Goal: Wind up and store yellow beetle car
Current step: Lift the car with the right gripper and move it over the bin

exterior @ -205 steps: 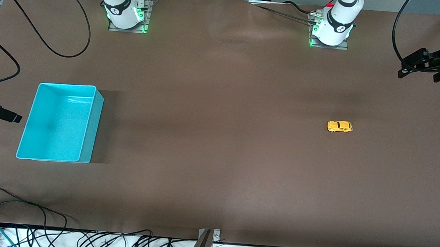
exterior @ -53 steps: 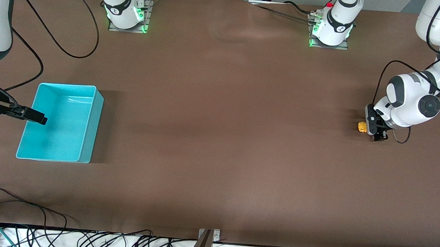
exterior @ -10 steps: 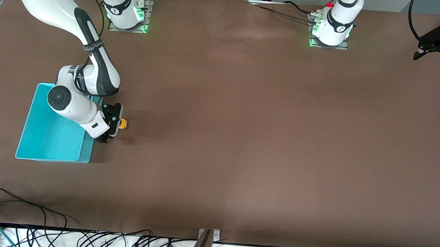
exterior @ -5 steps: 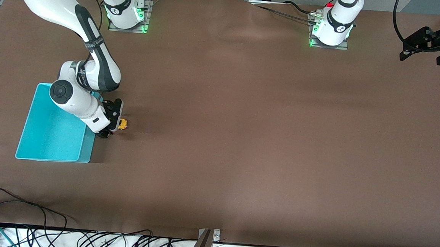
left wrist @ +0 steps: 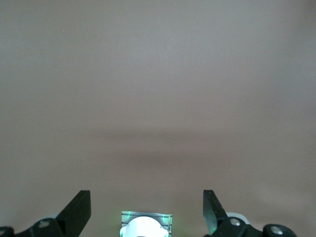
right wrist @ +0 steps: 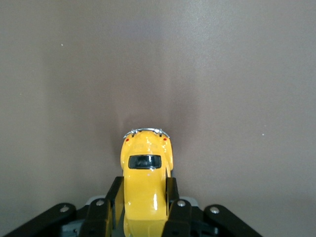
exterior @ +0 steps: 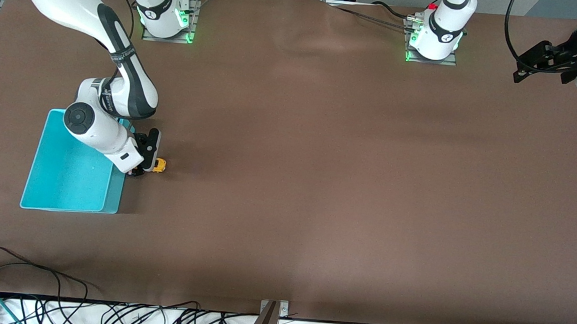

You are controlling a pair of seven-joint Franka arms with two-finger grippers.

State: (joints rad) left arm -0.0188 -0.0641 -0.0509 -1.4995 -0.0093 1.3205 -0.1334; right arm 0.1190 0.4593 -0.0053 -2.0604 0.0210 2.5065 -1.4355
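Car (right wrist: 146, 185) clamped between right claw (right wrist: 143, 207) fingers, on table.

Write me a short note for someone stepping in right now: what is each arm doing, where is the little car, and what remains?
Right gripper: jaws shut on the yellow car, low over the table beside the blue bin.
Left gripper: jaws open, empty, waiting raised at its own end of the table.
Done: the car sits next to the bin and is gripped.
Left: lift it over the bin wall and let go inside. The bin holds nothing yet.
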